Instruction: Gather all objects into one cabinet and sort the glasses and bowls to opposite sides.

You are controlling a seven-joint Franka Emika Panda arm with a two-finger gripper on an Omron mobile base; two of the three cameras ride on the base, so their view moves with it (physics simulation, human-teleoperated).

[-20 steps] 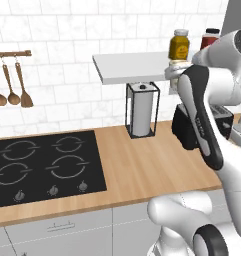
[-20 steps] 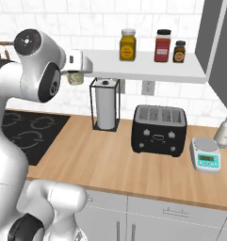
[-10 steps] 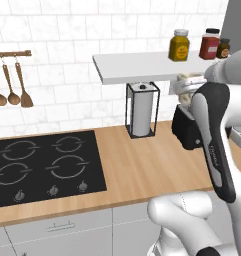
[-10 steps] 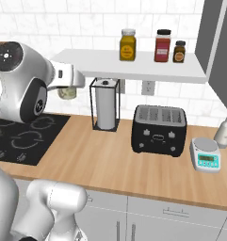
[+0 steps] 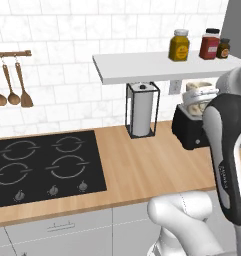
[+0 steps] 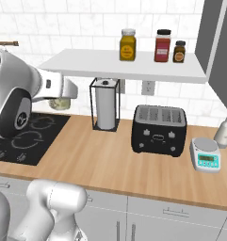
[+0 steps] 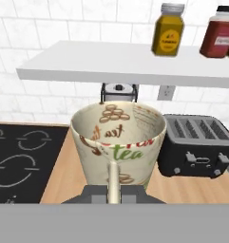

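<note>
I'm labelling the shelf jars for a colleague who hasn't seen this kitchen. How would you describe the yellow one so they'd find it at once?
Look at the white wall shelf above the wooden counter, over the black toaster. Three lidded jars stand in a row near its right end, and the yellow spice jar is the leftmost. Its mustard-yellow contents set it apart from the red jar and the small dark jar beside it.

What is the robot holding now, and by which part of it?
It holds the cream mug, printed with "tea". The jaws are shut on the mug's handle, at the side facing the camera.
</note>
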